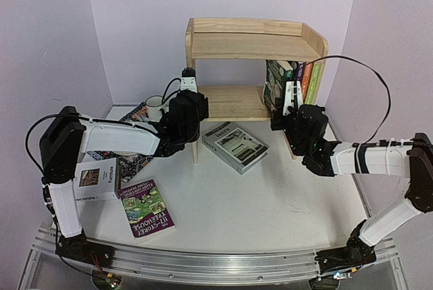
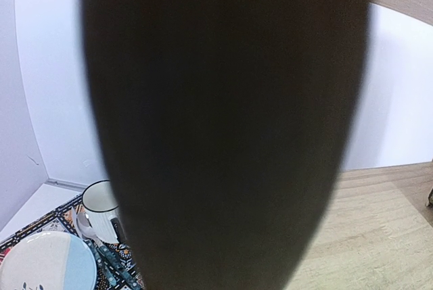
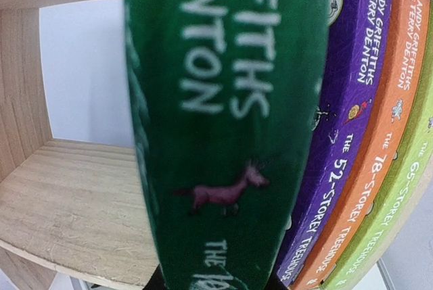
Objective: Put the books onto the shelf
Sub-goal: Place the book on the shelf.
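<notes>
The pine shelf [image 1: 252, 45] stands at the back. My right gripper [image 1: 289, 99] is shut on a green book [image 3: 223, 121] and holds it upright on the lower tier [image 3: 67, 195]. The book sits against the purple [image 3: 345, 101], orange [image 3: 379, 141] and light green [image 3: 406, 182] books standing there. My left gripper [image 1: 189, 82] is at the shelf's left side panel. In the left wrist view the panel [image 2: 223, 128] is a dark blur filling the space between the jaws. On the table lie a grey-white book [image 1: 235, 146], a purple book [image 1: 146, 207] and a white book [image 1: 97, 180].
A patterned placemat [image 1: 132, 161] lies left of the shelf. On it are a white mug [image 2: 101, 205], cutlery [image 2: 108, 259] and a plate [image 2: 44, 263]. Purple walls close in the back and both sides.
</notes>
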Robot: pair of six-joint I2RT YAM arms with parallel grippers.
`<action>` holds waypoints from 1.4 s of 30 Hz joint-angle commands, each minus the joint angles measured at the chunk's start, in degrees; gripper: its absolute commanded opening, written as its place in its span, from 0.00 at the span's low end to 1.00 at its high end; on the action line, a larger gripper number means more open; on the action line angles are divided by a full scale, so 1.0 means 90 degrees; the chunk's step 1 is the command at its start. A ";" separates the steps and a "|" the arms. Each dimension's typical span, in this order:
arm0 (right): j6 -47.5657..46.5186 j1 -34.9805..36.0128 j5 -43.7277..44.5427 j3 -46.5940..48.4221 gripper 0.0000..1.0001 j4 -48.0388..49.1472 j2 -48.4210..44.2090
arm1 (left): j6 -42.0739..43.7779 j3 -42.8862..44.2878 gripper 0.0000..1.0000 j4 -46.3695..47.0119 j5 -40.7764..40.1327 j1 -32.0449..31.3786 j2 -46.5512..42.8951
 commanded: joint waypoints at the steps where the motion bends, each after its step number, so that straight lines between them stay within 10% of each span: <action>1: 0.0095 -0.0168 0.0355 0.0619 0.00 0.1161 0.0090 | -0.0022 -0.0047 0.00 -0.0037 -0.0623 0.0140 -0.0566; 24: 0.1340 -0.0544 0.1140 0.1665 0.04 -0.0763 0.0467 | -0.0083 -0.0055 0.00 -0.0037 -0.0649 0.0141 -0.0540; 42: 0.1411 -0.0528 0.0508 0.1233 0.40 -0.1174 -0.0039 | -0.0113 -0.0089 0.00 -0.0036 -0.0642 0.0143 -0.0572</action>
